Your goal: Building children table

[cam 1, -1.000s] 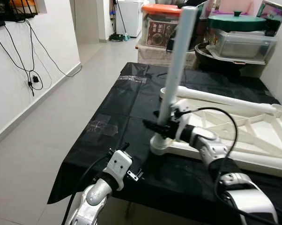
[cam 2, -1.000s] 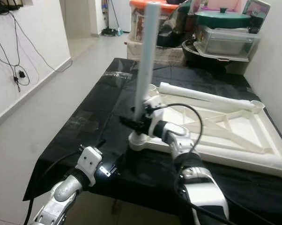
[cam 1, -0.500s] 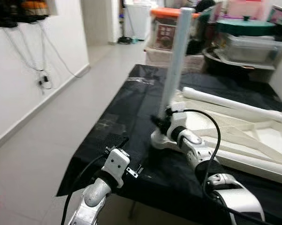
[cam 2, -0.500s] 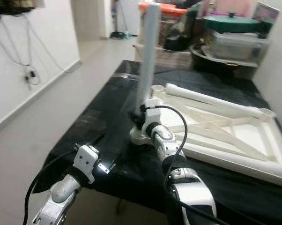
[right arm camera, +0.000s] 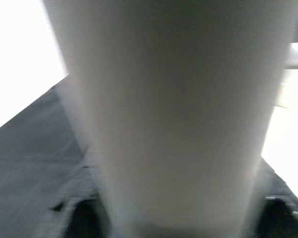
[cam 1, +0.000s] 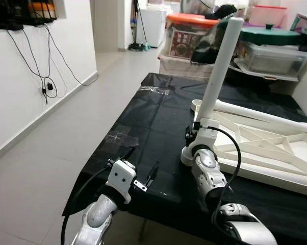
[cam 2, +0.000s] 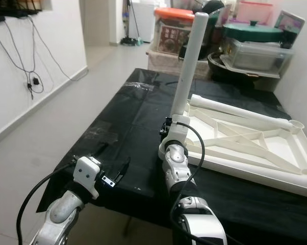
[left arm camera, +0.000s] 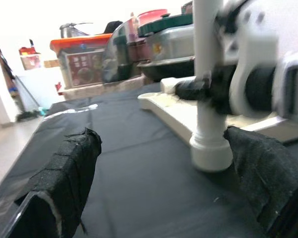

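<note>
Tabletop: white kids' table top (cam 1: 276, 148), flipped underside-up w/ diagonal ribs showing, lies on the right half of the black cloth (cam 1: 138, 122); cloth covers the whole work surface.
Upright leg: white leg (cam 1: 218, 66) stands in the near-left corner socket (cam 1: 190, 155) of the tabletop, tilted a bit to the right toward its top end.
Loose leg: 2nd white tube (cam 2: 235, 109) lies flat along the far edge of the tabletop.
R gripper: right gripper (cam 1: 197, 133) is at the low part of the upright leg, just above the socket; black fingers sit on either side of the tube, closed around it. R wrist view is blurred, tube very close, dark fingertips at both lower corners.
L gripper: left gripper (left arm camera: 164, 173) hovers low at the near-left edge of the cloth, near-left of the socket, apart from it; fingers (left arm camera: 65, 173) spread wide, nothing between them. Its wrist view looks across the cloth at the socket and the R wrist.
Behind table: orange-lid storage box (cam 1: 186, 33), green-lid pot (cam 1: 271, 37) on clear bins, far side.
Left side: white wall w/ hanging black cables (cam 1: 36, 56), pale tiled floor (cam 1: 46, 153).
</note>
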